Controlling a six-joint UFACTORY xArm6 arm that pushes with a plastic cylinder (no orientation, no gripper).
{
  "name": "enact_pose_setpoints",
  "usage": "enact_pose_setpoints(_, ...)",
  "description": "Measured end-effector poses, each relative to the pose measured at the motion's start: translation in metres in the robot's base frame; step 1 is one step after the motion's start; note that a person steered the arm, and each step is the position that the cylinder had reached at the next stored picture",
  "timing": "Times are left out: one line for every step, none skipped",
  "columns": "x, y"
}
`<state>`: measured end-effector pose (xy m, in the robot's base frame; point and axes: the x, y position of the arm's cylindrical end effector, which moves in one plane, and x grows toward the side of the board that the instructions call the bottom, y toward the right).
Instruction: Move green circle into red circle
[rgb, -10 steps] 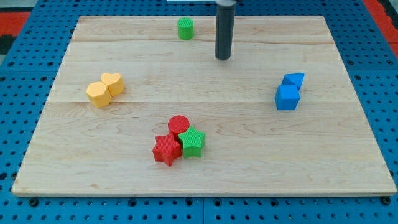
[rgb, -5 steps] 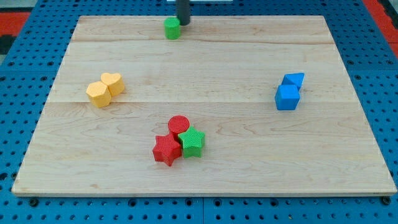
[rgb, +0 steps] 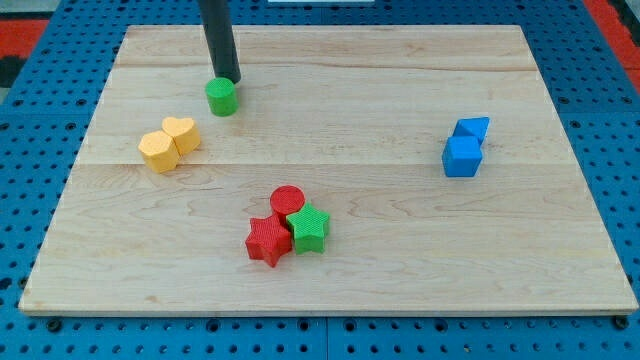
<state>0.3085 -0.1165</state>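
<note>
The green circle stands on the wooden board in the upper left part of the view. My tip is right behind it, touching its top-right edge. The red circle sits lower, near the middle of the board, packed against a red star and a green star. The green circle is far from the red circle, up and to the view's left of it.
A yellow heart and a yellow hexagon sit together at the view's left, just below-left of the green circle. A blue cube and a blue triangular block sit at the view's right.
My tip swept from the top middle leftwards behind the green circle and pushed it left and down the view, from the board's top edge towards the yellow blocks.
</note>
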Motion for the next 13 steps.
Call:
enact_pose_setpoints(0.017,0.005)
enact_pose_setpoints(0.001,-0.005)
enact_pose_setpoints(0.018,-0.015)
enact_pose_setpoints(0.037,-0.015)
enact_pose_setpoints(0.041,-0.063)
enact_pose_setpoints(0.058,-0.039)
enact_pose_setpoints(0.058,0.004)
enact_pose_setpoints(0.06,0.022)
enact_pose_setpoints(0.06,0.022)
enact_pose_setpoints(0.081,0.034)
enact_pose_setpoints(0.112,0.034)
enact_pose_setpoints(0.114,0.035)
enact_pose_setpoints(0.104,0.036)
